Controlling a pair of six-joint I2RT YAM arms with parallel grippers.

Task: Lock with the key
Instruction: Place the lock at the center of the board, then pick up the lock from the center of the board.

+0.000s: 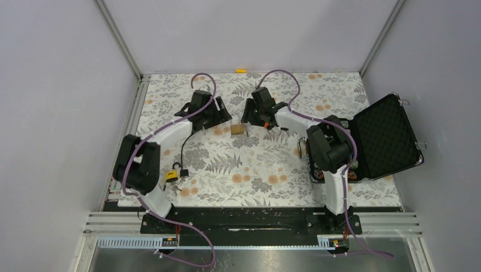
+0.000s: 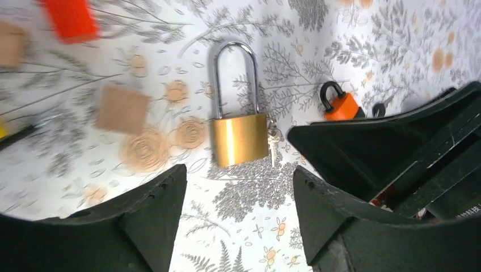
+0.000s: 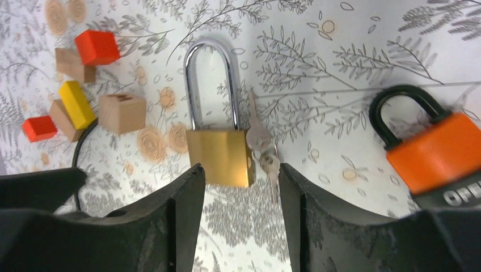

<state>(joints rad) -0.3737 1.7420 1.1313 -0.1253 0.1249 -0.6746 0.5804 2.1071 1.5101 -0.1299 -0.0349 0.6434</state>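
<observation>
Hovering over the brass padlock (image 2: 239,139), the left gripper (image 2: 238,192) has its jaws spread apart with nothing between them. The lock lies flat on the floral table cover (image 2: 244,226) just ahead of the fingertips, shackle pointing away. Right gripper (image 3: 241,187), same story: jaws apart and empty, padlock body just beyond the gap. The keys (image 3: 262,148) touch the lock's side. An orange padlock (image 3: 437,150) sits off to one side of that gripper, coloured blocks (image 3: 97,47) to the other.
</observation>
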